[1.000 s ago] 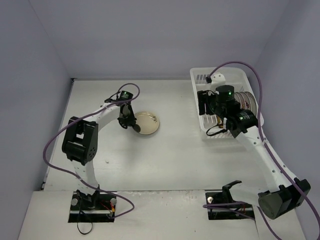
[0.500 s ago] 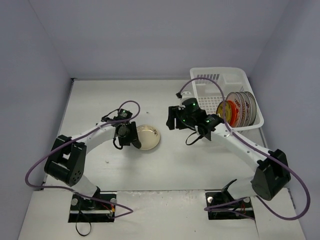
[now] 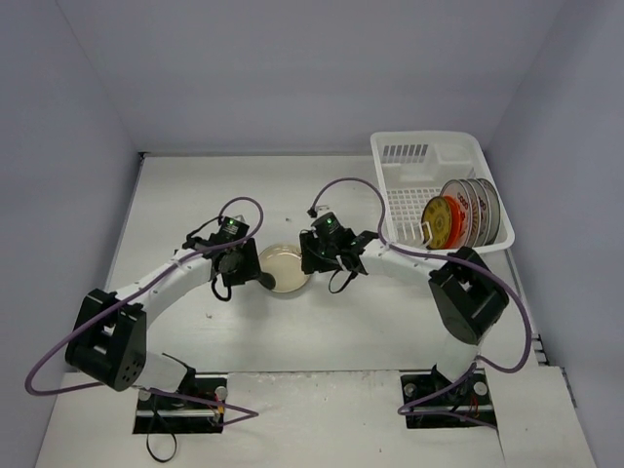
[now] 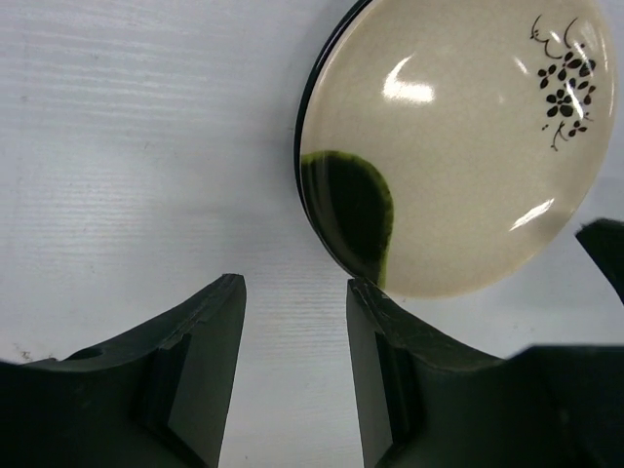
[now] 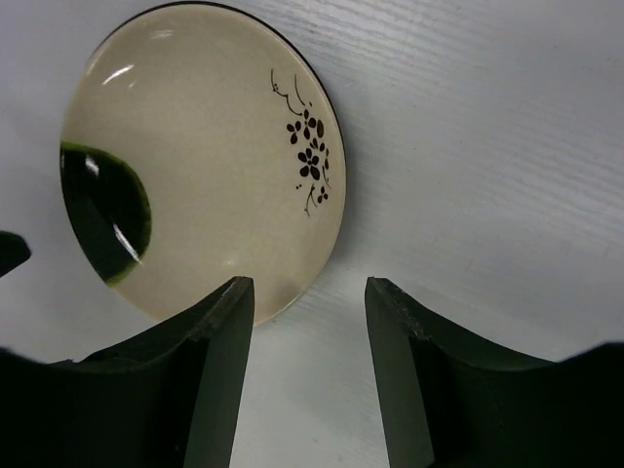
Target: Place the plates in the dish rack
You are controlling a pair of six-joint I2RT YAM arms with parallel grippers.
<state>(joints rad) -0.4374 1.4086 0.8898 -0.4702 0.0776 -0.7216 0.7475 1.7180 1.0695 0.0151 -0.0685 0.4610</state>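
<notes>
A cream plate [image 3: 285,270] with a green patch and a black flower sprig lies flat on the table between my two grippers. My left gripper [image 3: 263,279] is open and empty at its left rim. In the left wrist view the plate [image 4: 468,146] lies just beyond the gripper [image 4: 292,297], and the right fingertip [image 4: 366,297] is at its edge. My right gripper [image 3: 306,263] is open and empty at the plate's right rim. In the right wrist view one fingertip [image 5: 232,297] overlaps the plate [image 5: 195,146]. The white dish rack [image 3: 409,161] stands at the back right.
Several plates stand on edge in the rack: a dark yellow-brown one [image 3: 431,220], a red-orange one [image 3: 447,218] and white ones with red patterns [image 3: 476,203]. The tip of the other gripper shows at the edge of each wrist view. Purple walls close in the table.
My right arm has swung left from the rack to the cream plate's right rim. My left gripper and the plate have both shifted towards the table's near edge.
</notes>
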